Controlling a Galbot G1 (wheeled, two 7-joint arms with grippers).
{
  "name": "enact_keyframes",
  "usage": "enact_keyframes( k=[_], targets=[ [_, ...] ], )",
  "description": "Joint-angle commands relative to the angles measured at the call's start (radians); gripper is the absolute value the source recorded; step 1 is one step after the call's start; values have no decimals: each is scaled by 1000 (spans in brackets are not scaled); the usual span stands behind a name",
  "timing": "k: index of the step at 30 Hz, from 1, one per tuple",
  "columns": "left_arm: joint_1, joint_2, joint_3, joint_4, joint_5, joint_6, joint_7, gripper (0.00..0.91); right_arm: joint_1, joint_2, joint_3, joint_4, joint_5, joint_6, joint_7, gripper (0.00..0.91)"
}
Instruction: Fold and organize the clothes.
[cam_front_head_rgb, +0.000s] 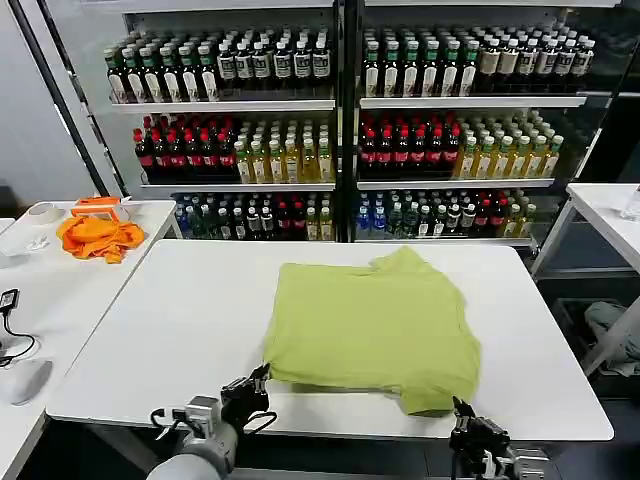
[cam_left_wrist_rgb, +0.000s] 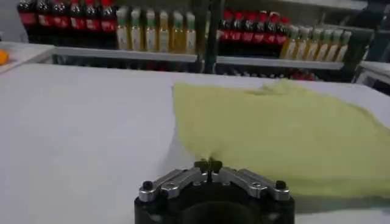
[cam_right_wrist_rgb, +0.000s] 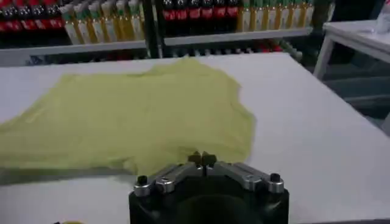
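The clothes are one lime yellow-green T-shirt (cam_front_head_rgb: 375, 320), its near edge held up by both my grippers and its far part lying on the white table (cam_front_head_rgb: 170, 330), right of its middle. My left gripper (cam_front_head_rgb: 262, 377) is at the shirt's near left corner. In the left wrist view the T-shirt (cam_left_wrist_rgb: 286, 134) tapers to a point at the left gripper (cam_left_wrist_rgb: 208, 164), whose fingertips are pressed together on that edge. My right gripper (cam_front_head_rgb: 460, 406) is at the near right corner. In the right wrist view the right gripper (cam_right_wrist_rgb: 202, 159) is shut over the near hem of the T-shirt (cam_right_wrist_rgb: 140, 109).
A bright orange cloth (cam_front_head_rgb: 98, 236) lies on the side table at the left, with a tape roll (cam_front_head_rgb: 44, 212) beside it. Glass-fronted shelves of bottles (cam_front_head_rgb: 330, 130) stand behind the table. Another white table (cam_front_head_rgb: 610, 210) is at the right. The table's left half is bare.
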Motion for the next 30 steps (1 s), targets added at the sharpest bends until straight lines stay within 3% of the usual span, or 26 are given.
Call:
enact_keyframes(
  k=[1, 18, 30],
  targets=[
    [47, 59, -63, -128, -27, -1, 17, 20, 69, -51, 72, 29, 53, 1, -10, 0],
    [-252, 80, 68, 217, 5, -2, 37, 20, 541, -196, -188, -329, 74, 0, -39, 0],
    [-314, 56, 108, 309, 25, -3, 33, 20, 614, -173, -251, -480, 33, 1, -57, 0]
  ],
)
